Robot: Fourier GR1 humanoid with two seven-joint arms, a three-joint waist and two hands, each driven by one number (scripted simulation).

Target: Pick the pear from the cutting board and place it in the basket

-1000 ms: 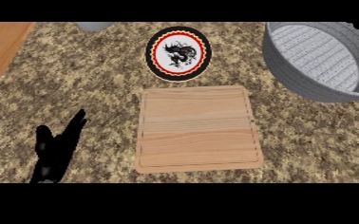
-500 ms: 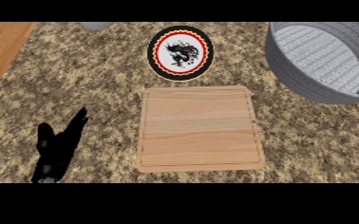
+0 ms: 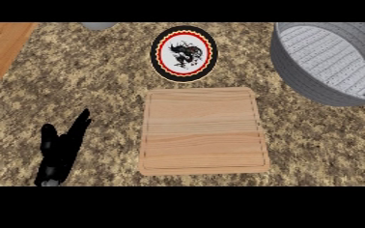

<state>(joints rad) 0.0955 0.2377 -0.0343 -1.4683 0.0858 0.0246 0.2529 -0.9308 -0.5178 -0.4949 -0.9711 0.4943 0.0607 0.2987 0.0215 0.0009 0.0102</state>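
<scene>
1. The left hand (image 3: pixel 61 149) rests low at the view's left, fingers straight and holding nothing.
2. Right of its fingers lies the cutting board (image 3: pixel 204 129); no pear shows anywhere.
3. Beyond the board sits a plate (image 3: pixel 183 53) with a dark emblem, no readable writing.
4. The basket (image 3: pixel 321 60) stands far right.

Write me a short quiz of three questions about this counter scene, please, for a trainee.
1. True or false: a pear lies on the cutting board.
2. What stands just behind the board? A) plate B) cup C) pan
3. Which hand is in view, and where?

Key:
1. False; no pear shows anywhere.
2. A
3. The left hand, open, at the lower left beside the board. The basket is at the upper right.
</scene>
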